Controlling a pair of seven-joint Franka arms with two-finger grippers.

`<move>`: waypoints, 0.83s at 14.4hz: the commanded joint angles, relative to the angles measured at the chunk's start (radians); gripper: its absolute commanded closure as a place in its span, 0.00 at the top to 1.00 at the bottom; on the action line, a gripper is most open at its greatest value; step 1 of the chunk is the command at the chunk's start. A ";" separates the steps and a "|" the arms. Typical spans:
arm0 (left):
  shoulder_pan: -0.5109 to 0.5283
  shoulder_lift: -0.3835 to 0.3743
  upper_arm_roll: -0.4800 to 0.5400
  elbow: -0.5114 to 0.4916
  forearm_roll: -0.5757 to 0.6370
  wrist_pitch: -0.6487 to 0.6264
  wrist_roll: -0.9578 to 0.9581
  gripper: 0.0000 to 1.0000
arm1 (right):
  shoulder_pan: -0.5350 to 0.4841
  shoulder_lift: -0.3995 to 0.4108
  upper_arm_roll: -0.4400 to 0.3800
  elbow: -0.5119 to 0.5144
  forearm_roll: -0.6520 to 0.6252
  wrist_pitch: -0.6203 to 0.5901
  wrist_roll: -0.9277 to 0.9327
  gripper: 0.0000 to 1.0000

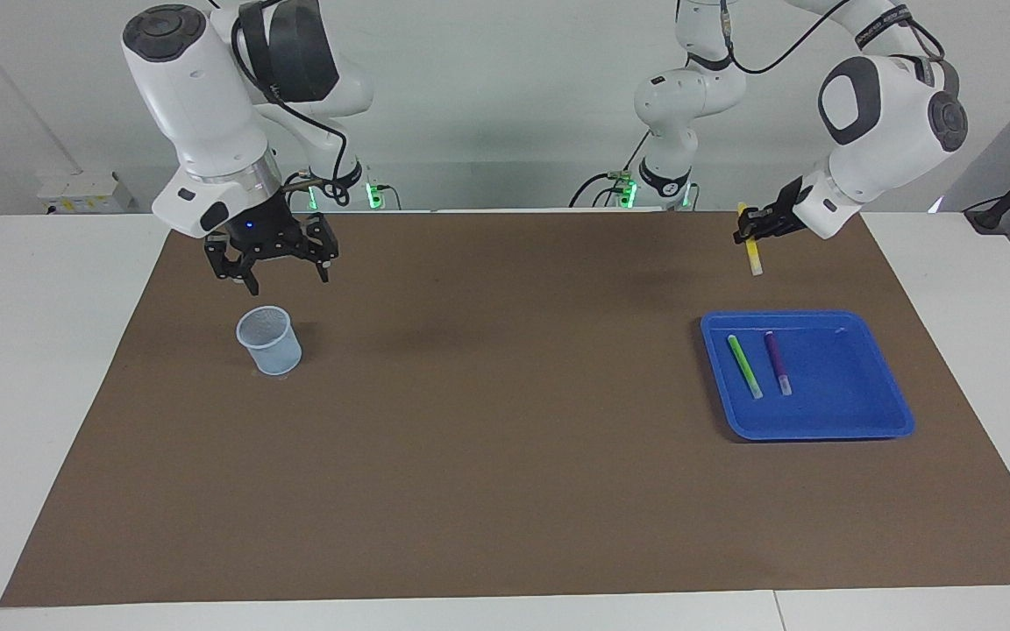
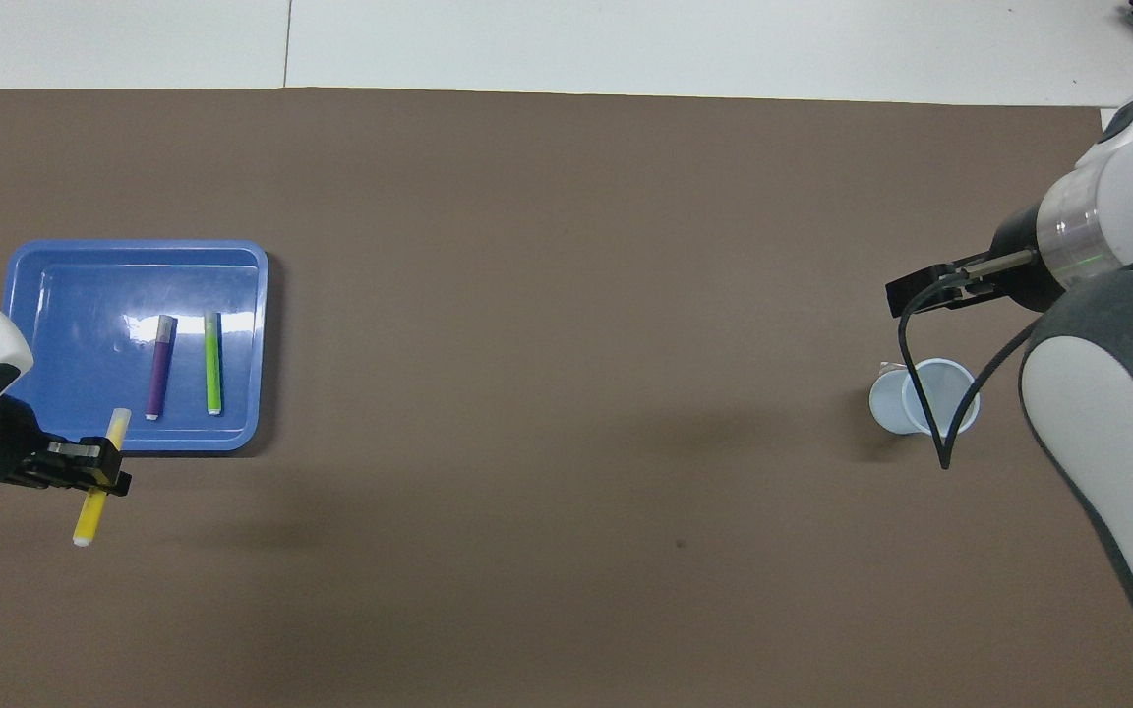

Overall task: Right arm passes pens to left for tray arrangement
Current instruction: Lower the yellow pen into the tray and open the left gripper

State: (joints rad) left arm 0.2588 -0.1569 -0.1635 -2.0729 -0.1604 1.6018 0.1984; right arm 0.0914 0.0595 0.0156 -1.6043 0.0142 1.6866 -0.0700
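Note:
My left gripper (image 1: 751, 230) (image 2: 94, 474) is shut on the yellow pen (image 1: 752, 256) (image 2: 87, 519), gripping it near its middle. It hangs in the air over the mat, just off the edge of the blue tray (image 1: 873, 421) (image 2: 134, 248) that faces the robots. In the tray, the green pen (image 1: 744, 366) (image 2: 213, 362) and the purple pen (image 1: 778, 362) (image 2: 160, 366) lie side by side. My right gripper (image 1: 286, 276) is open and holds nothing, raised over the mat close to the mesh cup.
A small pale blue mesh cup (image 1: 268, 340) (image 2: 924, 396) stands upright on the brown mat (image 1: 487, 438) toward the right arm's end of the table. White tabletop borders the mat.

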 commanded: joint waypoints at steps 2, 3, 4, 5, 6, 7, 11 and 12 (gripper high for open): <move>0.027 0.028 -0.005 -0.006 0.093 0.090 0.136 0.00 | -0.013 -0.052 -0.032 -0.089 -0.011 0.027 -0.018 1.00; 0.028 0.040 -0.005 -0.010 0.110 0.122 0.150 0.00 | -0.013 -0.052 -0.034 -0.092 -0.011 0.031 -0.017 1.00; 0.039 0.056 -0.005 -0.010 0.120 0.142 0.156 0.00 | -0.028 -0.052 -0.037 -0.103 -0.011 0.051 -0.019 1.00; 0.048 0.071 -0.005 -0.010 0.130 0.168 0.164 0.00 | -0.033 -0.056 -0.039 -0.112 -0.013 0.064 -0.019 1.00; 0.050 0.085 -0.005 -0.012 0.139 0.191 0.168 0.00 | -0.035 -0.060 -0.039 -0.112 -0.014 0.064 -0.021 1.00; 0.051 0.103 -0.005 -0.012 0.153 0.217 0.170 0.00 | -0.035 -0.061 -0.040 -0.112 -0.017 0.062 -0.019 1.00; 0.070 0.148 -0.005 -0.019 0.189 0.311 0.176 0.00 | -0.035 -0.087 -0.039 -0.132 -0.030 0.044 -0.021 1.00; 0.073 0.157 -0.005 -0.019 0.191 0.323 0.176 0.00 | -0.035 -0.087 -0.039 -0.137 -0.030 0.045 -0.021 1.00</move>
State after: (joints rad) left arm 0.3147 -0.0075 -0.1619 -2.0813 0.0063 1.8837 0.3559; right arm 0.0684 0.0157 -0.0322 -1.6885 0.0101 1.7245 -0.0702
